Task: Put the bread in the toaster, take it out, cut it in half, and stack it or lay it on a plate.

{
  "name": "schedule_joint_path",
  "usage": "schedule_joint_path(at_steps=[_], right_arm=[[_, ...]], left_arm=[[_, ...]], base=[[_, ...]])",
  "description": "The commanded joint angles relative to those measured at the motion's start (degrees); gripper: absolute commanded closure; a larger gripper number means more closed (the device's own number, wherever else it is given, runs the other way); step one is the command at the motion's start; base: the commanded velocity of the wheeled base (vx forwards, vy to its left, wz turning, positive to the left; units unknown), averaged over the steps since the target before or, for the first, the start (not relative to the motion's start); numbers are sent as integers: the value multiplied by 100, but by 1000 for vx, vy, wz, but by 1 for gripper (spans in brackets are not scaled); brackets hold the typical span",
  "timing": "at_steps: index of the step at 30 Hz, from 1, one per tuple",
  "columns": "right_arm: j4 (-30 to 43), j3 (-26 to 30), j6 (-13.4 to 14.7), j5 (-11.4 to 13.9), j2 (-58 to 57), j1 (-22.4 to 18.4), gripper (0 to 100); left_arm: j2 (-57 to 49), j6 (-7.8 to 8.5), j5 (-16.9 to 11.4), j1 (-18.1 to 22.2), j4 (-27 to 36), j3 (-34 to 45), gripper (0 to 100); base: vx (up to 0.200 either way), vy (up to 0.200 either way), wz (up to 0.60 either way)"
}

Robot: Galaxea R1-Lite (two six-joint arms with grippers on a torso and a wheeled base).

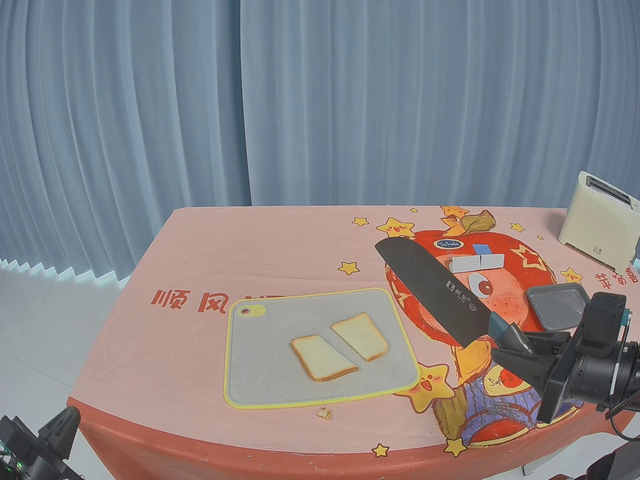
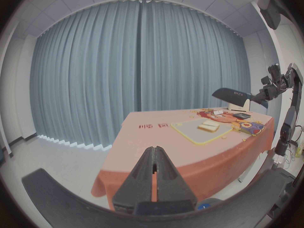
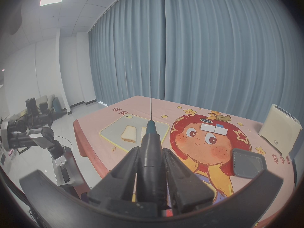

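The bread lies already cut in two on the grey cutting board (image 1: 267, 361): the near half (image 1: 323, 357) sits left of the far half (image 1: 361, 335), with a narrow gap between them, both flat. The toaster (image 1: 600, 221) stands at the far right of the table (image 1: 233, 248), and the small grey plate (image 1: 559, 305) lies just near of it, well apart from the board.

The right gripper (image 1: 517, 341) hangs over the near right part of the table, its fingers pinching the handle of the knife (image 1: 433, 288). The dark blade points far and left, held in the air to the right of the board and clear of the bread. The left gripper (image 2: 155, 151) is low, off the near left corner of the table, fingers pressed together on nothing.

Cutting looks done, so the step in hand is most likely setting the knife aside before the halves go to the plate. To do it well, keep the blade level and carry it away from the board, not across the bread. Lower it flat onto bare cloth, perhaps by the white and blue block (image 1: 477, 260) far of the plate, and open only once it rests. It should not land on the plate, which must stay free. The halves are thin and soft, so each wants a light pinch at a crust edge, one at a time. A crumb (image 1: 324, 413) lies just near of the board
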Motion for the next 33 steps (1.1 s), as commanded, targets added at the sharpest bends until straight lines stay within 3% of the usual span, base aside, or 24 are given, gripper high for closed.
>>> schedule_joint_path(at_steps=[1,2,3,4,5,10,11,12,33], right_arm=[[-4,-31,3,1,-38,47,100],[-4,-22,3,-7,-38,47,100],[-4,-22,3,-7,-38,65,100],[-4,-22,3,-7,-38,73,100],[-4,-22,3,-7,-30,109,100],[-13,-31,3,-34,-38,117,100],[-13,-57,3,-78,-47,117,100],[-13,-66,3,-86,-47,117,100],[-4,-13,3,-86,-38,117,100]], left_arm=[[-1679,-565,704,-84,513,101,100],[-1679,-556,835,-84,460,101,100],[-1679,-503,1257,-84,433,101,100],[-1679,-468,1398,-84,495,101,100],[-1679,-468,1714,-84,653,101,100],[-1679,-372,1459,-93,706,101,100],[-1679,-222,1108,-93,785,101,100],[-1679,-196,1046,-93,785,101,100],[-1679,-196,1055,-84,803,101,100]], base=[[0,0,0],[0,0,0],[0,0,0],[0,0,0],[0,0,0],[0,0,0],[0,0,0],[0,0,0],[0,0,0]])
